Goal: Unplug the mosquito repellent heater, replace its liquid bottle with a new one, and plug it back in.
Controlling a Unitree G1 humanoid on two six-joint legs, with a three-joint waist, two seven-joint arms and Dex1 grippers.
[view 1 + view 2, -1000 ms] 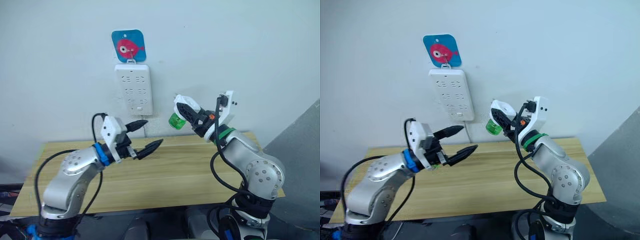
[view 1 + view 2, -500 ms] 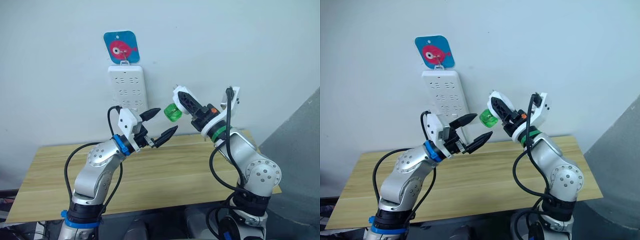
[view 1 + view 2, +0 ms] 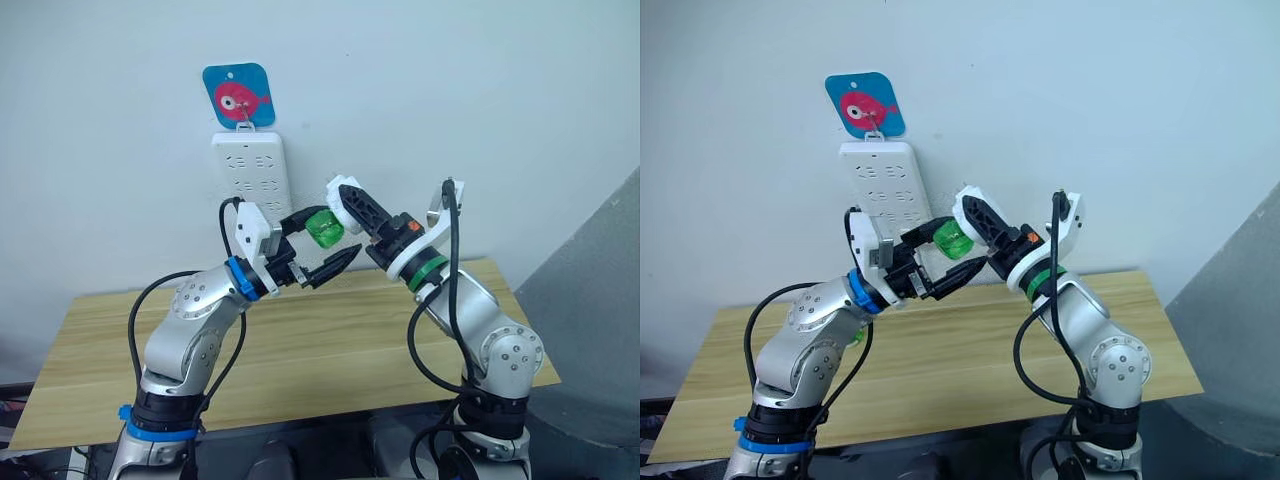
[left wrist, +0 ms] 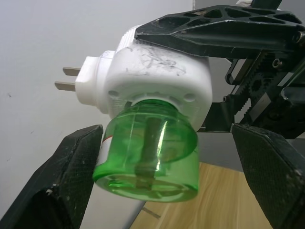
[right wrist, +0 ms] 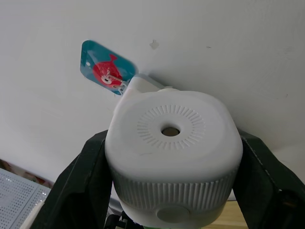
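The small white rounded plastic mosquito repellent heater (image 4: 157,76) is already out of the long white wall power strip (image 3: 252,176), its two metal prongs bare and pointing toward the pale wall in the left wrist view. It hangs in mid-air at the centre of the left eye frame, above the light wooden desk (image 3: 330,350), clamped between the black fingers of the right end effector (image 5: 171,191), which press its ribbed sides in the right wrist view.

A translucent green plastic liquid bottle (image 4: 147,152) with a dark wick inside sits screwed into the heater's underside, so the step in hand looks like the bottle swap: taking the old bottle off.

The left end effector (image 4: 167,176) is spread wide, one textured black finger on each side of the green bottle. In the left wrist view the left pad is right up against the plastic's edge, but the right pad stands well apart, so nothing is grasped by it yet.

The next move likely calls for the left fingers to close squarely on the bottle's round wall, low enough to avoid the heater's white collar, then twist it loose while the right end effector holds the body firm. The smooth curved plastic may slip under a light pinch.

Above the power strip, in the upper left of the frame, hangs a blue square tag with a pink fish (image 3: 238,96).
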